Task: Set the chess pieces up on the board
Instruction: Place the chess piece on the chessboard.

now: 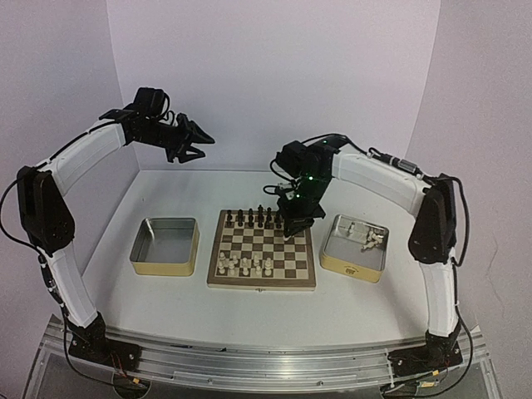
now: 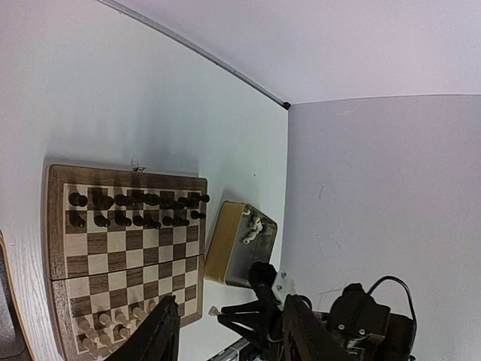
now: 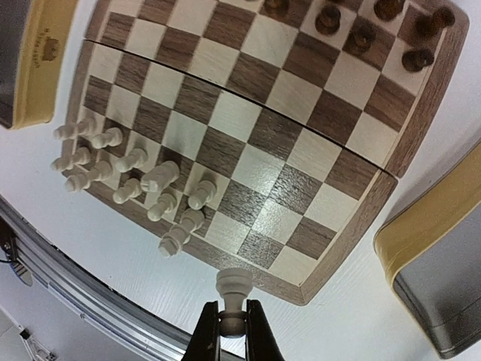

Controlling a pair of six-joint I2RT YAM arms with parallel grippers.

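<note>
One chess piece [image 3: 234, 286] is clamped by the right gripper [image 3: 234, 320] above the board [image 3: 248, 150] for placing; the left gripper [image 1: 202, 148], upper left, is parted.

Right gripper [image 3: 231, 322], jaws closed on a cream-white chess piece [image 3: 234, 288], hangs raised over the right side of the square wooden chessboard [image 3: 285, 173]. Ahead of it, the bare checkered middle squares give free passage. To its left, a crowded cluster of small cream-white figures [image 3: 143, 180] blocks low travel. Farther ahead stand two rows of dark brown figures [image 2: 124, 201]. A yellow-sided rectangular metal tin [image 3: 425, 226] lies close on its right, and a second tin [image 1: 165, 266] lies beyond the board's left edge. Left gripper [image 1: 206, 148], fingers apart, hangs high with open white tabletop [image 1: 166, 195] beneath.
</note>
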